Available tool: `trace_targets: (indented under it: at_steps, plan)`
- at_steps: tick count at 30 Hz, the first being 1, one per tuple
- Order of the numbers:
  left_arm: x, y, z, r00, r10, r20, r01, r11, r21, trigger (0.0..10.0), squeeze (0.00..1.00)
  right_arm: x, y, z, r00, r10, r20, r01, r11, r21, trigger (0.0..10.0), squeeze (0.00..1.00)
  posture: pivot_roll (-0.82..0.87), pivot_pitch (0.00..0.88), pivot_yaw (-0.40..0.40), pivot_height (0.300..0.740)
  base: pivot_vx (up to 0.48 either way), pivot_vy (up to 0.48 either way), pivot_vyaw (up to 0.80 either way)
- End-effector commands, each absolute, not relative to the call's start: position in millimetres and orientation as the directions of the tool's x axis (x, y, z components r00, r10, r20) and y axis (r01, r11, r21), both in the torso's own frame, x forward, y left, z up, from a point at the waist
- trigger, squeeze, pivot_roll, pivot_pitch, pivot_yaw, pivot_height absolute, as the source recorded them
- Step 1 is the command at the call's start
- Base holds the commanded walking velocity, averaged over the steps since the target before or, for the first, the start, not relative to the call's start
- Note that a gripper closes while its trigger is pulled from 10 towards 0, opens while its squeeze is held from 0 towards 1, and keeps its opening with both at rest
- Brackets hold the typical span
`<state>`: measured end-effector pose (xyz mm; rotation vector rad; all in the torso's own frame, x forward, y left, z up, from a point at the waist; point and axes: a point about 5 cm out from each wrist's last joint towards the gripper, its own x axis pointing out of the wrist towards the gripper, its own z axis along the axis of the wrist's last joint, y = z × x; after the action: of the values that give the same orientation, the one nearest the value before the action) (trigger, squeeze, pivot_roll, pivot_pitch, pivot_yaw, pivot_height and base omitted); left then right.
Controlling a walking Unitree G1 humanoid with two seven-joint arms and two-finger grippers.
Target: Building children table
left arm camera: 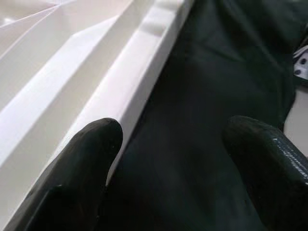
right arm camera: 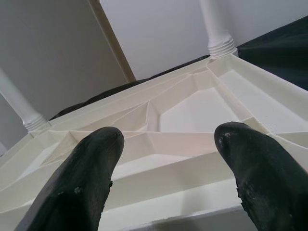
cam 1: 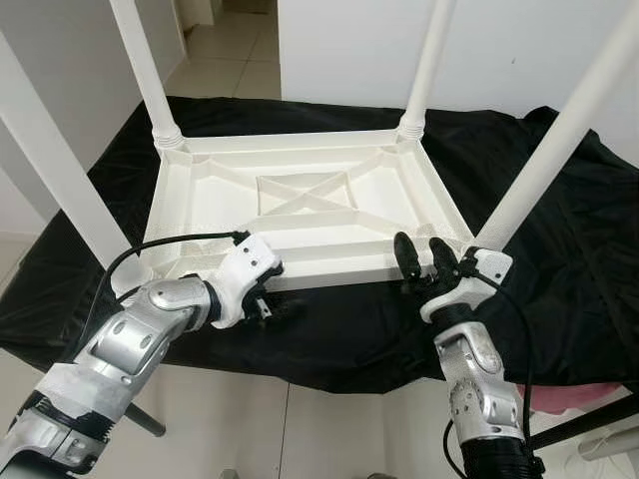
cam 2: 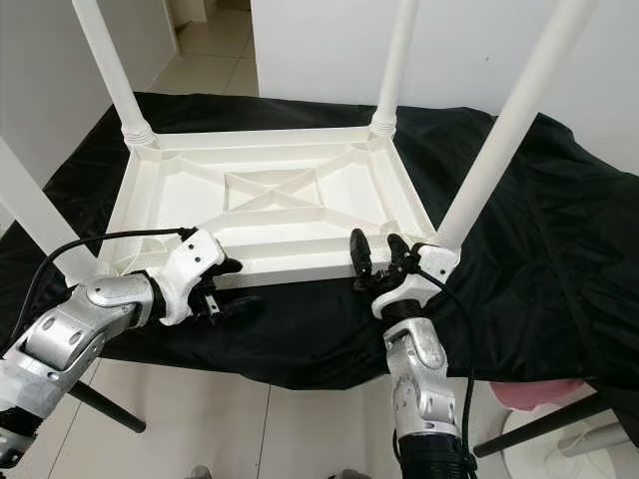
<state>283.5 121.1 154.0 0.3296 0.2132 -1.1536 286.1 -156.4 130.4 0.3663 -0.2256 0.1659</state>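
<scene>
table (cam 1: 300, 210) lies upside down, white, ribbed, legs (cam 1: 143, 65) up; left claw (cam 1: 262, 296) and right claw (cam 1: 424, 256) gape.

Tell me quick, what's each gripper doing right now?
Left gripper: open, empty, at the table near edge.
Right gripper: open, empty, same edge.

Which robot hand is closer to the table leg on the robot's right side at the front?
Right. The right gripper sits at the table's near edge just beside that leg; the left gripper is far along the same edge.
</scene>
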Motion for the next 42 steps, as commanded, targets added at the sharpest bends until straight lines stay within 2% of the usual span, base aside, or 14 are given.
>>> trace_targets:
  at_steps: [1, 2, 3, 4, 5, 6, 10, 12, 17, 21, 26, 34, 37, 42]
  plan:
    - [284.0, 124.5, 159.4, 0.436, -0.854, -0.285, 0.899, 0.399, 0.181, 10.0, 0.0, 287.4, -156.3, 129.2, 0.961, 0.122, 0.247, -0.201, 0.923, 0.327, 10.0, 0.0, 0.05, 0.017, -0.027, 0.74, 0.0, 0.0, 0.0]
    - [284.0, 124.5, 159.4, 0.436, -0.854, -0.285, 0.899, 0.399, 0.181, 10.0, 0.0, 287.4, -156.3, 129.2, 0.961, 0.122, 0.247, -0.201, 0.923, 0.327, 10.0, 0.0, 0.05, 0.017, -0.027, 0.74, 0.0, 0.0, 0.0]
    - [285.2, 128.7, 162.1, 0.513, -0.826, -0.235, 0.856, 0.47, 0.216, 10.0, 0.0, 288.9, -155.9, 129.4, 0.961, 0.126, 0.246, -0.204, 0.924, 0.323, 10.0, 0.0, 0.06, 0.017, -0.035, 0.74, 0.0, 0.0, 0.0]
    - [285.2, 128.7, 162.1, 0.513, -0.826, -0.235, 0.856, 0.47, 0.216, 10.0, 0.0, 288.9, -155.9, 129.4, 0.961, 0.126, 0.246, -0.204, 0.924, 0.323, 10.0, 0.0, 0.06, 0.017, -0.035, 0.74, 0.0, 0.0, 0.0]
    - [283.1, 134.4, 164.9, 0.564, -0.809, -0.166, 0.823, 0.532, 0.201, 10.0, 0.0, 290.9, -155.0, 129.5, 0.961, 0.133, 0.244, -0.209, 0.925, 0.319, 10.0, 0.0, 0.07, 0.018, -0.044, 0.74, 0.0, 0.0, 0.0]
    - [283.1, 134.4, 164.9, 0.564, -0.809, -0.166, 0.823, 0.532, 0.201, 10.0, 0.0, 290.9, -155.0, 129.5, 0.961, 0.133, 0.244, -0.209, 0.925, 0.319, 10.0, 0.0, 0.07, 0.018, -0.044, 0.74, 0.0, 0.0, 0.0]
    - [267.3, 159.6, 168.8, 0.651, -0.755, -0.078, 0.755, 0.635, 0.16, 10.0, 0.0, 296.4, -151.0, 129.3, 0.958, 0.166, 0.234, -0.235, 0.923, 0.304, 10.0, 0.0, 0.1, 0.022, -0.084, 0.74, 0.0, 0.0, 0.0]
    - [267.3, 159.6, 168.8, 0.651, -0.755, -0.078, 0.755, 0.635, 0.16, 10.0, 0.0, 296.4, -151.0, 129.3, 0.958, 0.166, 0.234, -0.235, 0.923, 0.304, 10.0, 0.0, 0.1, 0.022, -0.084, 0.74, 0.0, 0.0, 0.0]
    - [252.2, 182.5, 170.2, 0.664, -0.741, -0.1, 0.746, 0.649, 0.146, 10.0, 0.0, 301.8, -148.2, 127.7, 0.954, 0.197, 0.226, -0.257, 0.926, 0.277, 10.0, 0.0, 0.13, 0.017, -0.114, 0.74, 0.0, 0.0, 0.0]
    - [236.6, 215.3, 176.4, 0.676, -0.726, -0.126, 0.736, 0.659, 0.153, 10.0, 0.0, 311.0, -142.1, 126.7, 0.95, 0.232, 0.207, -0.276, 0.937, 0.216, 10.0, 0.0, 0.14, 0.018, -0.125, 0.74, 0.0, 0.0, 0.0]
    - [225.3, 232.9, 183.2, 0.693, -0.707, -0.141, 0.72, 0.674, 0.163, 10.0, 0.0, 314.0, -143.0, 125.6, 0.955, 0.222, 0.195, -0.259, 0.947, 0.19, 10.0, 0.0, 0.16, 0.029, -0.132, 0.74, 0.0, 0.0, 0.0]
    - [217.0, 239.4, 188.4, 0.678, -0.716, -0.166, 0.735, 0.656, 0.172, 10.0, 0.0, 314.1, -144.8, 124.1, 0.959, 0.212, 0.188, -0.247, 0.951, 0.188, 10.0, 0.0, 0.15, 0.028, -0.132, 0.74, 0.0, 0.0, 0.0]
    - [209.1, 271.5, 207.7, 0.7, -0.678, -0.226, 0.714, 0.671, 0.198, 10.0, 0.0, 311.2, -150.1, 116.1, 0.969, 0.181, 0.166, -0.21, 0.962, 0.176, 10.0, 0.0, 0.15, 0.025, -0.122, 0.74, 0.0, 0.0, 0.0]
    - [214.0, 299.3, 211.3, 0.729, -0.621, -0.288, 0.681, 0.7, 0.215, 10.0, 0.0, 308.5, -152.6, 109.7, 0.979, 0.137, 0.15, -0.161, 0.974, 0.162, 10.0, 0.0, 0.15, 0.023, -0.125, 0.74, 0.0, 0.0, 0.0]
